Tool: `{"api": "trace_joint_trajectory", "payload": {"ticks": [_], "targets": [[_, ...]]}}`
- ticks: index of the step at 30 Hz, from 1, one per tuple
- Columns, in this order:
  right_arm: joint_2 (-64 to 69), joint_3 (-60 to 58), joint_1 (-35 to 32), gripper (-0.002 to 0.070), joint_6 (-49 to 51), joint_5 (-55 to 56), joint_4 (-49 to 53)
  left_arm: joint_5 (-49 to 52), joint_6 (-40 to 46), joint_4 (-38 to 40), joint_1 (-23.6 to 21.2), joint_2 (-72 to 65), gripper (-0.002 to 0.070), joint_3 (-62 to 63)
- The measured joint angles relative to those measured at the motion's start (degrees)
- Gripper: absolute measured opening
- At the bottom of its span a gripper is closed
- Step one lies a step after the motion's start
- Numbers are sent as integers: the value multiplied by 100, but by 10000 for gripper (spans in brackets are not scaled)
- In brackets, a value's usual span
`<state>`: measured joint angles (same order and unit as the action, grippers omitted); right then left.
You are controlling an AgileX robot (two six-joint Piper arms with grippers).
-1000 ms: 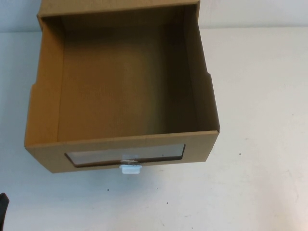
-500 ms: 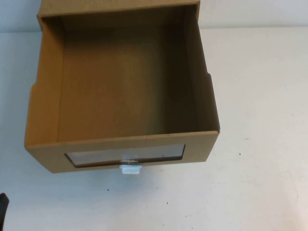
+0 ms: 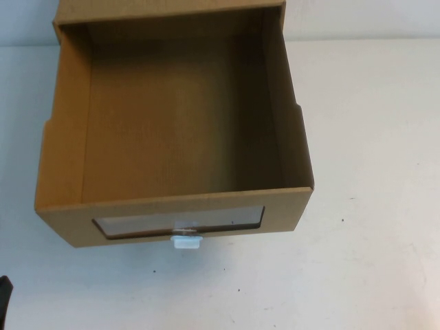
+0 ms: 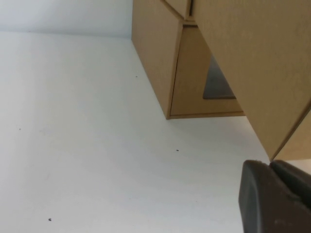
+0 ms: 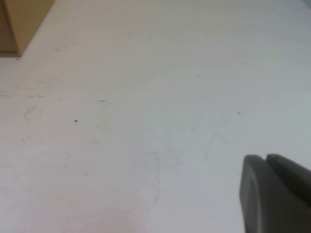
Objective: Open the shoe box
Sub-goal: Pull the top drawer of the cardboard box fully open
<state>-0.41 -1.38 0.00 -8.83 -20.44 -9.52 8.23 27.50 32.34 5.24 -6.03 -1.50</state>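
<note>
Far lower left edge of the high view: a dark sliver of my left arm (image 3: 3,301). Left end effector (image 4: 268,166) sits lower right in the left wrist view, fingers pressed together and holding nothing, low over the white desk (image 3: 371,206) just beside the box corner. The brown cardboard shoe box (image 3: 65,158) fills the upper left and centre of the high view, with its drawer pulled out toward the bottom of the frame and the inside open to the camera. The front panel has a clear window (image 3: 227,218), and a white pull tab (image 3: 186,240) sticks out below it. The outer sleeve (image 3: 165,8) shows at the top edge. Right end effector (image 5: 266,158) sits lower right in the right wrist view, fingers pressed together and holding nothing, over bare desk and well apart from the box.
</note>
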Motion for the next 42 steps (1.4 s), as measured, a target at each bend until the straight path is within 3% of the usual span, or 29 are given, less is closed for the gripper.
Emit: {"api": "trace_joint_trajectory", "payload": {"ticks": [13, 19, 23, 35, 42], "targets": [[0, 0, 0, -13, 0, 0, 0, -36, -53, -235, 0, 0, -5, 0], [0, 0, 0, -13, 0, 0, 0, -541, -1646, -2323, -99, 24, -5, 0], [0, 0, 0, -13, 0, 0, -10, -312, -2060, -2907, -127, 317, -5, 0], [-8, 0, 0, -13, 0, -6, -10, 1223, -2299, -3234, -127, 659, -5, 0], [-8, 0, 0, -13, 0, -6, -10, 1385, -2313, -3234, -127, 659, -5, 0]]}}
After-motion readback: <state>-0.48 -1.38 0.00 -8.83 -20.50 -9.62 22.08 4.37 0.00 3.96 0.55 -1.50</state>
